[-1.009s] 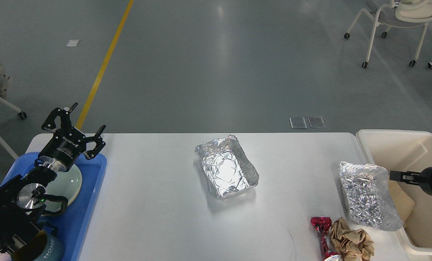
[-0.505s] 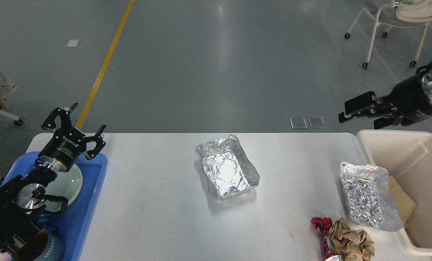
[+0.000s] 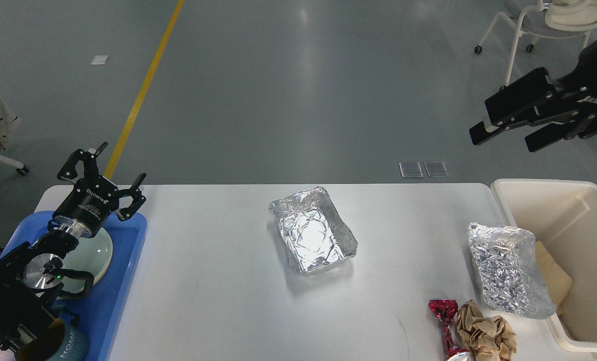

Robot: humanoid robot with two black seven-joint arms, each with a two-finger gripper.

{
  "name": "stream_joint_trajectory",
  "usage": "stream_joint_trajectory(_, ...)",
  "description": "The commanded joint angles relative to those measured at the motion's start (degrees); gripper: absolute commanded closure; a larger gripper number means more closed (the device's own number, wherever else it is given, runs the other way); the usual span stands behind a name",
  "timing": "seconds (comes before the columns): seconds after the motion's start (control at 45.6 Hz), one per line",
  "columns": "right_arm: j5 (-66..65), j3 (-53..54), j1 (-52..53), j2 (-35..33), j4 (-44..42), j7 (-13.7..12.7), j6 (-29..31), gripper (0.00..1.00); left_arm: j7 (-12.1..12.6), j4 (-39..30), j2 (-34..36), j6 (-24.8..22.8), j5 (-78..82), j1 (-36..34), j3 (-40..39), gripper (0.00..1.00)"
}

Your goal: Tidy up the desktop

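Observation:
The white desktop [image 3: 218,281] fills the lower view. An open foil tray [image 3: 312,230] lies at its middle. A crumpled foil tray [image 3: 508,271] lies at the right edge, leaning over the cream bin's rim. A crushed red can [image 3: 445,326] and a brown paper ball [image 3: 486,333] lie at the front right. My left gripper [image 3: 109,173] is open and empty above the far corner of the blue tray [image 3: 123,281]. My right gripper [image 3: 509,128] is open and empty, raised high above the bin's far side.
The cream bin [image 3: 544,198] stands at the right with a tan piece inside. The blue tray holds a pale plate [image 3: 95,255] and a teal mug [image 3: 60,346]. Wheeled chairs stand on the floor at the far right and far left.
My right gripper has risen from low over the bin, near the crumpled foil tray, to high above the bin's far side. The left arm has not moved.

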Motion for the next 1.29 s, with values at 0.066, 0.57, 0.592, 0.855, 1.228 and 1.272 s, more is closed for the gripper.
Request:
stream_joint_trajectory(0.066,-11.9,-5.2,-32.2,0.4,-13.9,-0.3,-24.1,0.00,0.0,0.0,0.0,0.0,0.0,-0.1,0.0,0.00)
stream_joint_trajectory(0.57,4.1,8.4,-81.2,8.8,-51.4,0.5,-39.7,0.00,0.0,0.0,0.0,0.0,0.0,0.0,0.0,0.00)
stream_joint_trajectory(0.592,4.1,8.7,-81.7,9.0,-51.9,0.5,-39.9,0.00,0.0,0.0,0.0,0.0,0.0,0.0,0.0,0.00)
stream_joint_trajectory(0.855,4.4,9.7,-86.6,12.3,-56.5,0.5,-42.0,0.00,0.0,0.0,0.0,0.0,0.0,-0.1,0.0,0.00)
stream_joint_trajectory(1.228,4.7,9.9,-92.6,14.7,-61.2,0.5,-47.0,0.46,0.0,0.0,0.0,0.0,0.0,-0.1,0.0,0.00)
stream_joint_trajectory(1.272,4.6,9.9,-92.9,15.3,-61.7,0.5,-47.0,0.64,0.0,0.0,0.0,0.0,0.0,0.0,0.0,0.00)
